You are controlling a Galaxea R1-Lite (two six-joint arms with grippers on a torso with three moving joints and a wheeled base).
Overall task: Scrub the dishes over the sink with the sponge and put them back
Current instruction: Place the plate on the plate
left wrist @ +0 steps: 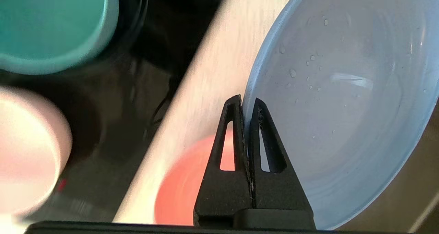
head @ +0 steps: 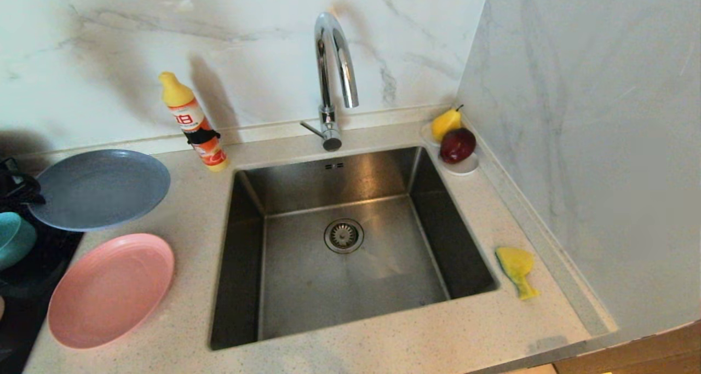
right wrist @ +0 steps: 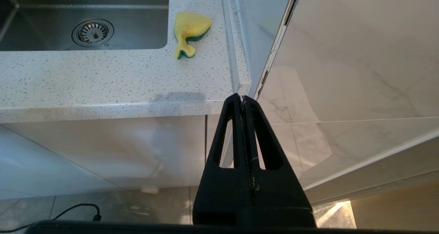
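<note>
A: Right, the left claw point(left wrist: 247, 103) is clamped on the rim of the grey-blue plate point(head: 98, 188), at the left edge of the table point(head: 383, 346), beside the salmon-pink plate point(head: 112, 289). What matters now?

B: Keep the pinch firm, I'd say; the wet plate could slip or tip. Set it down level.

A: And the sponge point(head: 516, 270)?

B: It lies on the table right of the sink. The right claw point(right wrist: 244, 102), fingers together, hangs above the table's front edge and should fetch it.

Brushed steel sink point(head: 306, 286), speckled stone countertop point(head: 465, 330), glossy chrome tap point(head: 334, 62)
</note>
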